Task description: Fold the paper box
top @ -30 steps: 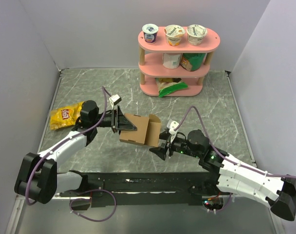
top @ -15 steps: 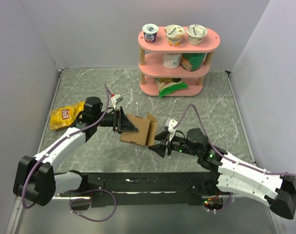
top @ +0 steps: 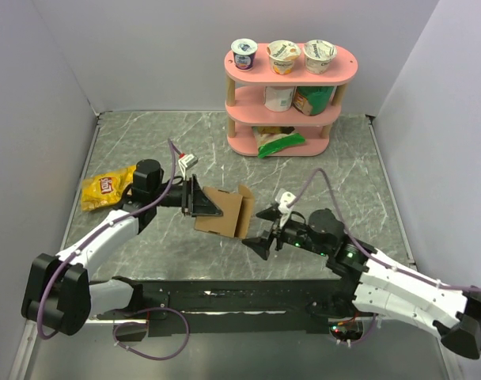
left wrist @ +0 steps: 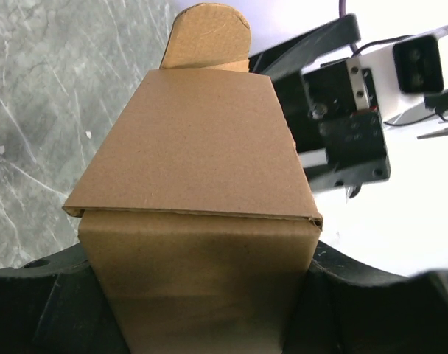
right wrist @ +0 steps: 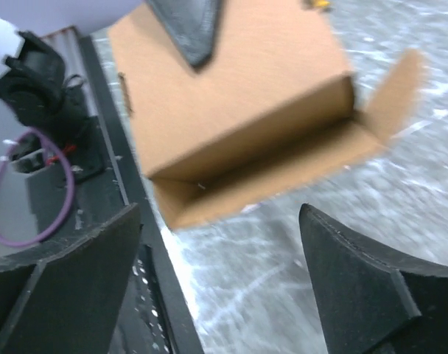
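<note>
On the left, my left gripper (top: 202,206) is clamping the paper box (top: 226,210), holding it over the middle of the marble table (top: 327,166), apparently lifted clear. To the right, my right gripper (top: 261,230) is hovering just beside the box's open end, fingers spread wide and touching nothing. I judge I should be bracing firmly with the left while pressing the loose flap squarely inward with the right, so the walls are not crushed. The box is plain brown cardboard, partly formed, with one end gaping and a rounded tab sticking out.
</note>
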